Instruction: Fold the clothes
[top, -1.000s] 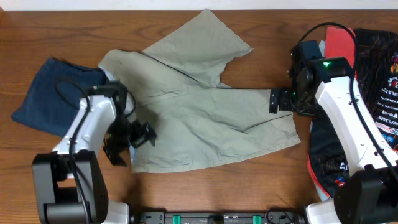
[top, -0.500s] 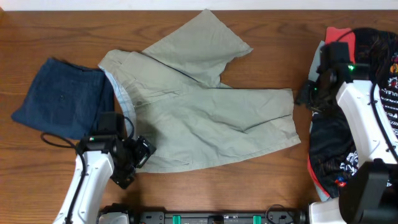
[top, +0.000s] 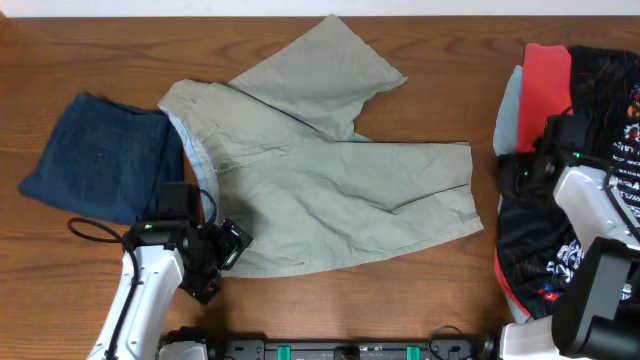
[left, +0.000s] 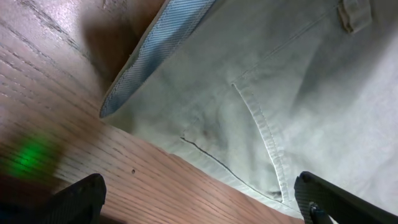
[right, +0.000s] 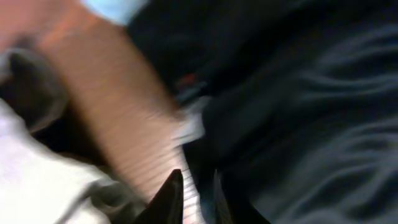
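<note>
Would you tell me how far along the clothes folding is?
Done: navy shorts lie folded at left. In hand: nothing visibly held; khaki shorts lie spread out, open left gripper by their waistband end, right gripper over the pile. Left: the khaki shorts and pile.

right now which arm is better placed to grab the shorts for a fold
Probably left: the open left end effector sits at the shorts' waistband corner; the right end effector is over the dark pile, off them.

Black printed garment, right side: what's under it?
From under the black printed garment, a red piece and a light-blue piece poke out at left. Anything else beneath is covered.
</note>
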